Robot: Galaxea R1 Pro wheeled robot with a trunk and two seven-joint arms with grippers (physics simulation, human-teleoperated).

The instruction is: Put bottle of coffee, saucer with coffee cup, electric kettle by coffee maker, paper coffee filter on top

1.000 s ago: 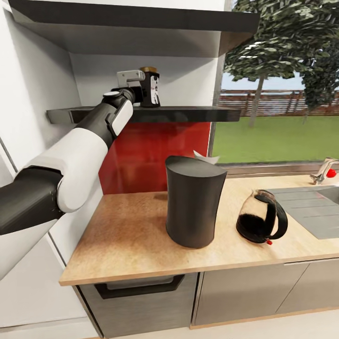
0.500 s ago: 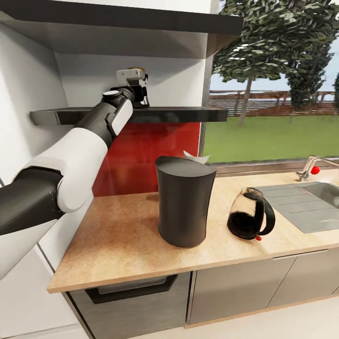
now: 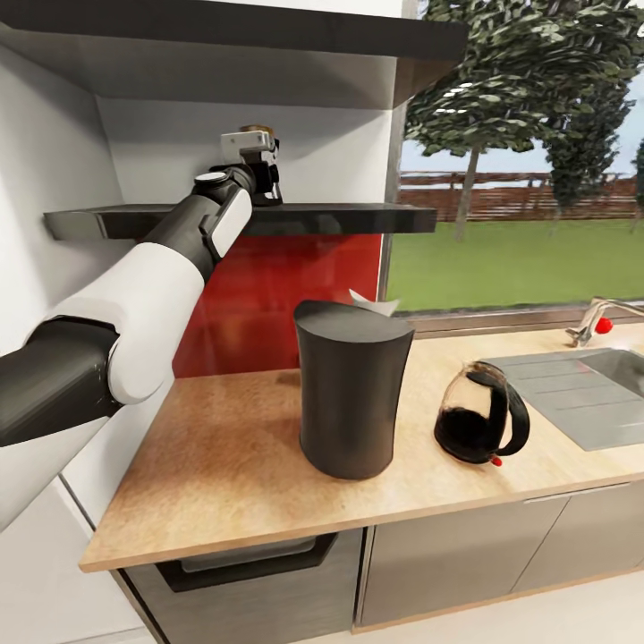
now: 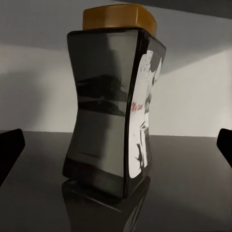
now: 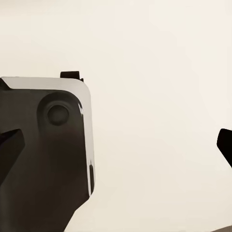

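Camera shifted; kettle (image 3: 481,412) stands upright on wooden countertop (image 3: 233,465).

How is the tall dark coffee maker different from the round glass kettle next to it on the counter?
The coffee maker is tall, solid matte dark grey, and you cannot see inside; the kettle is shorter, rounder, and see-through glass with dark contents. The kettle has a black loop handle, while the coffee maker shows no handle. A white paper filter peeks from the coffee maker's top; the kettle has none. Both sit on the wooden countertop.
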